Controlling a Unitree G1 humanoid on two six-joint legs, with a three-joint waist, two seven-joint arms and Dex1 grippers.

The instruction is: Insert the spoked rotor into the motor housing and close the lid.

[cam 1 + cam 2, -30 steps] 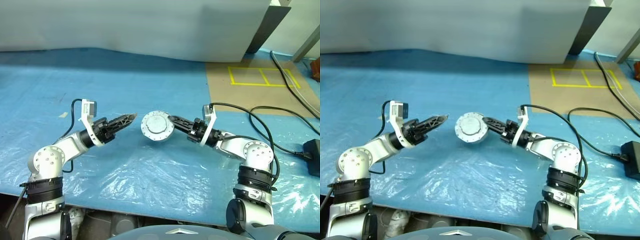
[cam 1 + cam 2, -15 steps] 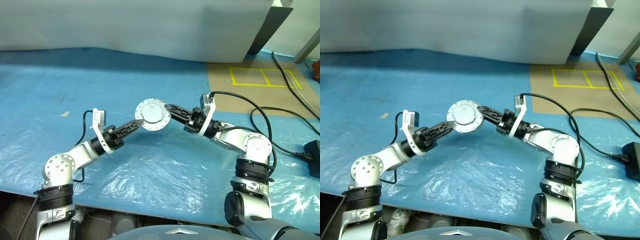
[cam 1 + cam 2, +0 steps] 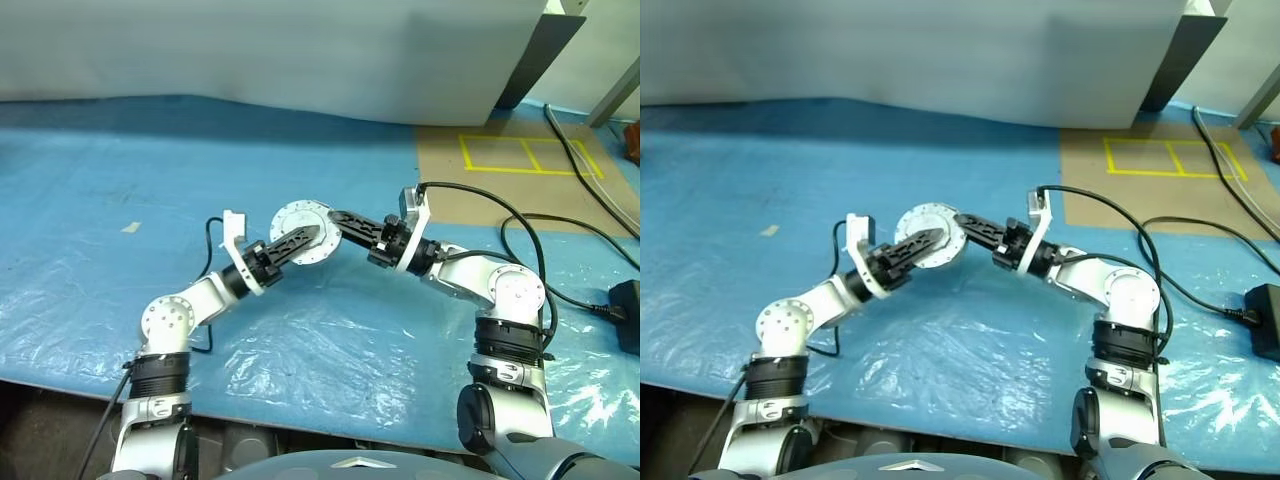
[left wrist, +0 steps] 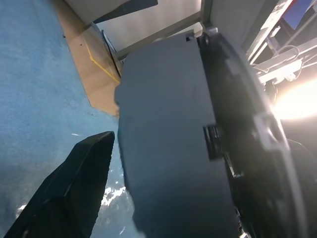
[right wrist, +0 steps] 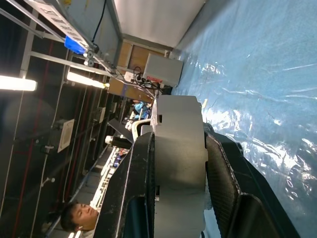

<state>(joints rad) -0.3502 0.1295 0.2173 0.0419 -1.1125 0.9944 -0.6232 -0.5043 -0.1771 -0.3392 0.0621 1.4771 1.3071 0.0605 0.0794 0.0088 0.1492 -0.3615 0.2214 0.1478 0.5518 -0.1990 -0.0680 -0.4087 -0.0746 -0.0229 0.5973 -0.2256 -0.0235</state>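
The motor housing (image 3: 303,234), a round silver case with a face ringed with small bolt holes towards the camera, hangs in the air above the blue surface (image 3: 120,160), clamped by its edge between the two black fingers of the right gripper (image 3: 337,221). The left gripper (image 3: 305,236) reaches in from the housing's other side, its jaws spread wide with one finger (image 4: 69,191) beside the housing's face and nothing gripped. Beyond the housing, a bare brown patch with yellow tape lines (image 3: 525,154) borders the surface.

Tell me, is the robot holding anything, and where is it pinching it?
Yes. The right gripper pinches the round silver motor assembly at its edge, a finger on each flat face. The open left gripper holds nothing.
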